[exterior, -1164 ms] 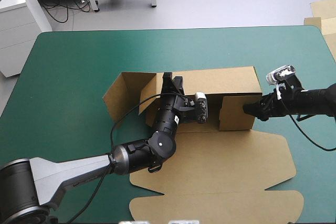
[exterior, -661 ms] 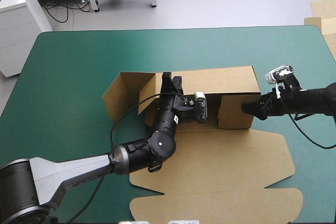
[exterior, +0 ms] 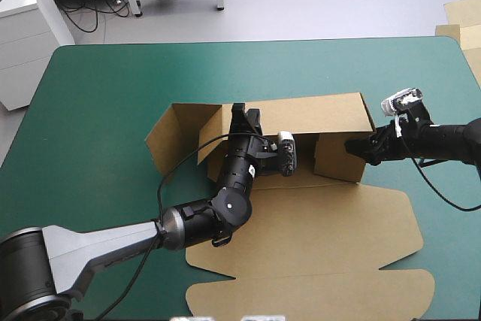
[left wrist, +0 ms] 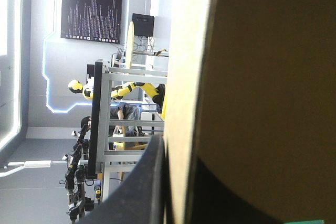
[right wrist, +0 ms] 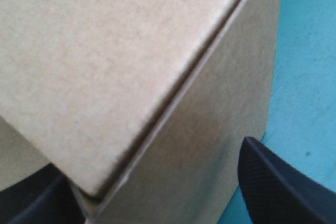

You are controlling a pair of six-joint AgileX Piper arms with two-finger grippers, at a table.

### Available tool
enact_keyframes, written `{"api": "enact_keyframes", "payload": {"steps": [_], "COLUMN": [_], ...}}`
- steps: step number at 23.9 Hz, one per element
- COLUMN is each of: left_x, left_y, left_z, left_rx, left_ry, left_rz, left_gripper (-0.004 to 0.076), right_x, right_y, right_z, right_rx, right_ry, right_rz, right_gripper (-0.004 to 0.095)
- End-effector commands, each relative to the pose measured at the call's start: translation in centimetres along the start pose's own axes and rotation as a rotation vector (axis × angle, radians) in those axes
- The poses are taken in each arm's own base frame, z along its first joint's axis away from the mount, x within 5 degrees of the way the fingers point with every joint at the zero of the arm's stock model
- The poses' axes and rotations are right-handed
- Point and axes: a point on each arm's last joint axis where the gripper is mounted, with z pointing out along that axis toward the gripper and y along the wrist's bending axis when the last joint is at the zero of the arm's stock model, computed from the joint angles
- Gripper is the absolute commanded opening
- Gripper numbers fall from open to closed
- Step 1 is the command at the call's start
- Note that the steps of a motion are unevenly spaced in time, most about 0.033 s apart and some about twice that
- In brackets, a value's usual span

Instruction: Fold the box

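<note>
Left pincer (exterior: 245, 113) clamps the box (exterior: 316, 114), lying lengthwise across the table (exterior: 113, 95); right pincer (exterior: 350, 148) stands apart.

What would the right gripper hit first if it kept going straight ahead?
The box: its raised right end flap stands directly ahead, and the open right gripper looks practically against it.

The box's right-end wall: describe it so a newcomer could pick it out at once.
On the teal-green table lies the brown box, its long back wall raised. The right-end wall stands at its right end, by the right gripper. Unlike the left-end flaps, splayed outward, it is folded inward.
</note>
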Motion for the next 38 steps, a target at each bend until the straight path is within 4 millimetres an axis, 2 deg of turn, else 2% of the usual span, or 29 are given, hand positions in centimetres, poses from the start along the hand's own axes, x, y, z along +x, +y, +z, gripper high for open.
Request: {"api": "enact_keyframes", "payload": {"steps": [1,6,9,14,25,26,27,29,30,31,33,38], "left_x": [-0.6,-0.8,-0.8,-0.8,-0.8,-0.8,-0.7,-0.7,-0.7,-0.8,-1.0,-2.8], "left_y": [2.1,2.0,2.0,2.0,2.0,2.0,2.0,2.0,2.0,1.9,1.8,1.1], "left_z": [-0.8,-0.8,-0.8,-0.8,-0.8,-0.8,-0.8,-0.8,-0.8,-0.8,-0.8,-2.5], "left_rx": [-0.069,-0.054,-0.054,-0.054,-0.054,-0.054,-0.061,-0.059,-0.059,-0.052,-0.039,-0.023], "left_ry": [-0.052,-0.068,-0.068,-0.068,-0.068,-0.068,-0.061,-0.062,-0.062,-0.07,-0.087,-0.154], "left_rz": [-0.025,-0.024,-0.024,-0.024,-0.024,-0.024,-0.025,-0.025,-0.025,-0.047,-0.038,-0.035], "left_gripper": [-0.001,-0.001,-0.001,-0.001,0.0002,0.002,0.009,0.0176,0.0242,0.0368,0.0492,0.0489], "right_x": [-1.8,-2.4,-2.9,-3.0,-2.8,-2.8,-2.8,-2.9,-2.9,-2.9,-3.0,-3.5], "right_y": [0.3,1.9,1.9,2.3,3.6,3.7,3.8,4.0,4.0,4.0,4.0,3.7], "right_z": [-0.8,0.7,1.3,1.6,3.1,3.2,3.3,3.4,3.4,3.5,3.6,3.9], "right_rx": [0.051,0.025,0.11,0.102,0.143,0.141,0.137,0.137,0.14,0.151,0.184,0.297], "right_ry": [-0.116,-0.091,-0.107,-0.098,0.003,0.007,0.007,0.003,0.0,-0.001,0.0,-0.025], "right_rz": [-0.045,-0.195,-0.204,-0.204,-0.207,-0.21,-0.206,-0.192,-0.179,-0.166,-0.155,-0.113], "right_gripper": [0.0556,0.022,0.0152,0.0005,0.0004,0.0004,0.0004,0.0004,0.0004,0.0004,0.0004,0.0004]}}
